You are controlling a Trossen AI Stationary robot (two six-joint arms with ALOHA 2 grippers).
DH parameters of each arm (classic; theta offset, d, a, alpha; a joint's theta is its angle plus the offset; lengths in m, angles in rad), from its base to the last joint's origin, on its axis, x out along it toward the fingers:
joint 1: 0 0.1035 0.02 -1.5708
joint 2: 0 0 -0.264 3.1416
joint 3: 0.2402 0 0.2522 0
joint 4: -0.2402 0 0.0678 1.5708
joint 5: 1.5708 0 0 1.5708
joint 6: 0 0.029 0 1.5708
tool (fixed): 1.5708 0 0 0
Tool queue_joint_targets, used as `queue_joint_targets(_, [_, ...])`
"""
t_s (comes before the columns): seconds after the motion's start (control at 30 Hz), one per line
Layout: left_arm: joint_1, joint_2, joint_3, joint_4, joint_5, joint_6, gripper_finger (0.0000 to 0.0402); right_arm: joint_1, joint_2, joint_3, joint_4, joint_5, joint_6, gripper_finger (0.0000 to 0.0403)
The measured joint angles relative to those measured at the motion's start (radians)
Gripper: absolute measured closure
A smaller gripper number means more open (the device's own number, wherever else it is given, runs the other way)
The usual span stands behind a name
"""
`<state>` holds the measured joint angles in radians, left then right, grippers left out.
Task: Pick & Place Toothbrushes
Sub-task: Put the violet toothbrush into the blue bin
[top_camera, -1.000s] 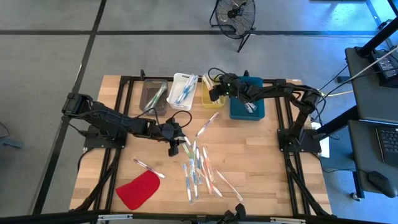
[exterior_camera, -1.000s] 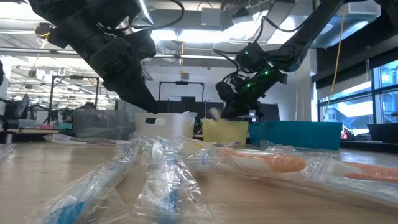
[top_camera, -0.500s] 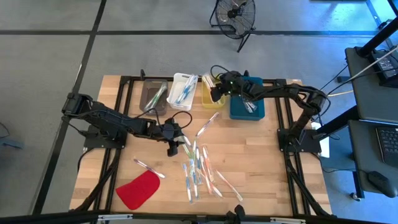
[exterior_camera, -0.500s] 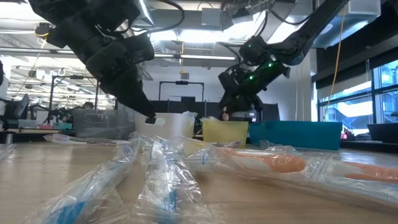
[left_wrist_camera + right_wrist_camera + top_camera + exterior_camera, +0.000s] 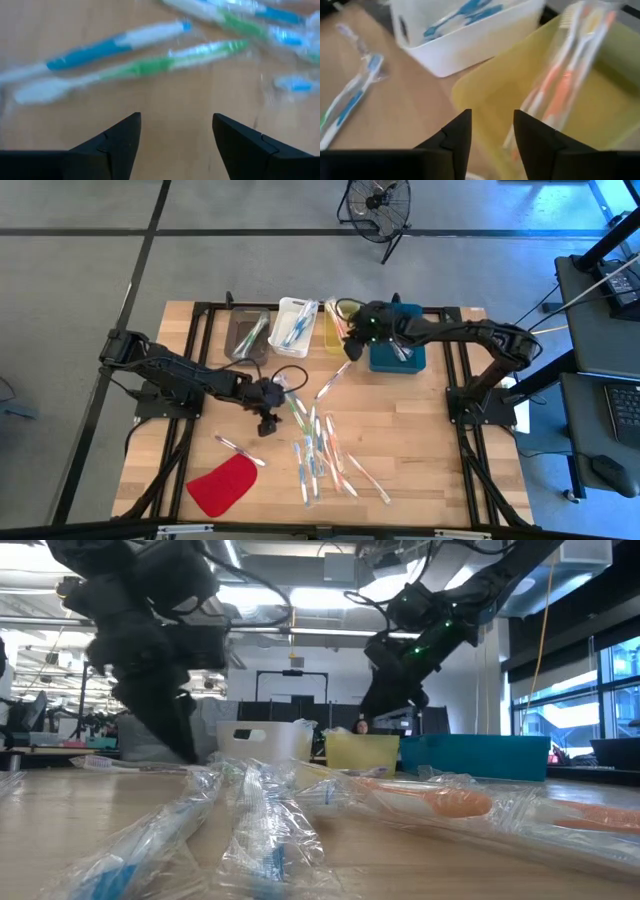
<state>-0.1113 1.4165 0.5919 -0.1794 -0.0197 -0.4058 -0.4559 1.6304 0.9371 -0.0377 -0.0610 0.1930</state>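
left pincer (open) above toothbrushes

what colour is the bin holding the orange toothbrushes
Yellow; the bin with the orange toothbrushes shows best in the right wrist view.

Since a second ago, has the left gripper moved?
Yes. The left gripper, jaws open, has shifted away from the white bin, toward the red piece.
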Motion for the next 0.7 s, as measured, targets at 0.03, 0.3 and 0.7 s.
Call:
queue_joint_targets(0.03, [-0.003,0.000,0.000,-0.017,0.014,-0.001,0.0162,0.010,-0.001,-0.006,0.005,0.000,-0.002,0.0260])
queue_joint_targets(0.3, [-0.062,0.000,0.019,-0.178,0.065,-0.019,0.0171,0.069,-0.002,-0.088,0.071,0.000,0.012,0.0293])
queue_joint_targets(0.7, [-0.229,-0.002,0.154,-0.433,0.066,0.008,0.0174,0.147,-0.002,-0.170,0.170,-0.010,0.115,0.0323])
